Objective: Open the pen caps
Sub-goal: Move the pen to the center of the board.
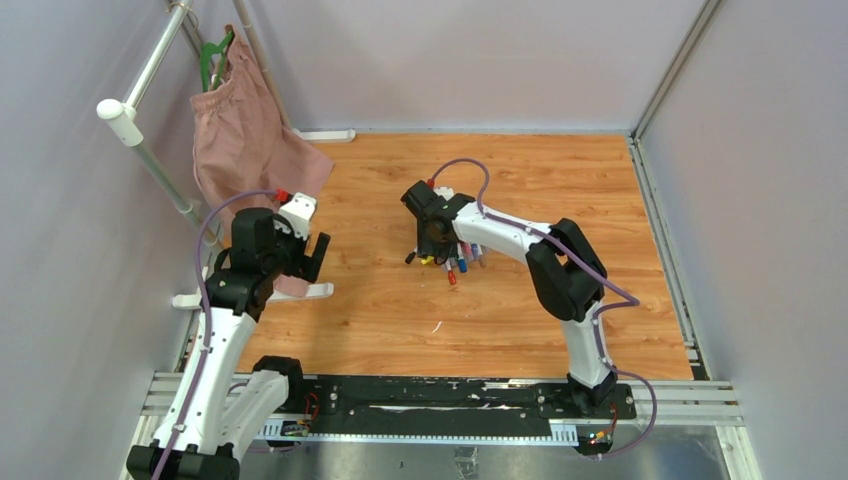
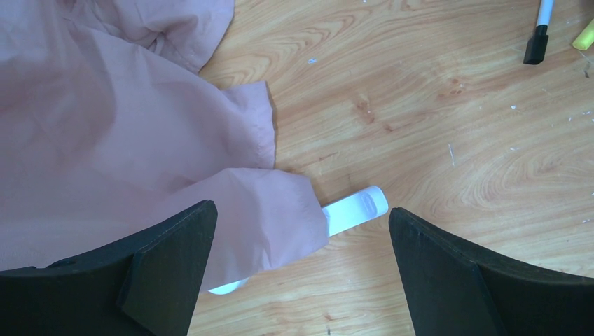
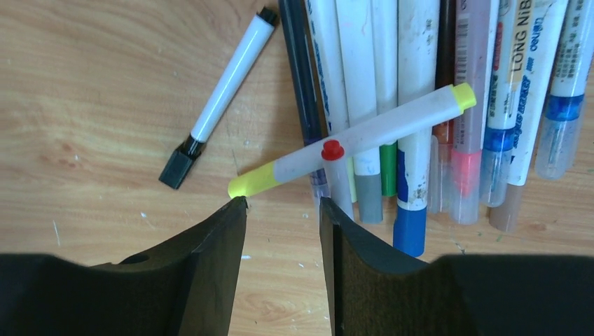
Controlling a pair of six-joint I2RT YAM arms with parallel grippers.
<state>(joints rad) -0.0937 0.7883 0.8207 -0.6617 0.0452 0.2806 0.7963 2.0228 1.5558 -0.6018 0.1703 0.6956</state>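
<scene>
A row of pens (image 3: 413,105) lies side by side on the wooden table; in the top view the pile (image 1: 452,264) is at mid-table. Their pen caps point toward me: blue (image 3: 410,232), grey (image 3: 370,207), green (image 3: 389,169), pink (image 3: 462,172). A highlighter (image 3: 364,136) with a yellow cap (image 3: 245,185) lies slanted across them. A thin white pen with a black cap (image 3: 176,170) lies apart on the left. My right gripper (image 3: 284,204) is open just short of the pile, only bare table between its fingers. My left gripper (image 2: 301,210) is open wide, far to the left.
A pink cloth (image 2: 105,126) hangs from a rack (image 1: 150,150) at the left and spreads over the table. It partly covers a white tube (image 2: 354,210) lying between my left fingers. Grey walls close in the table on three sides.
</scene>
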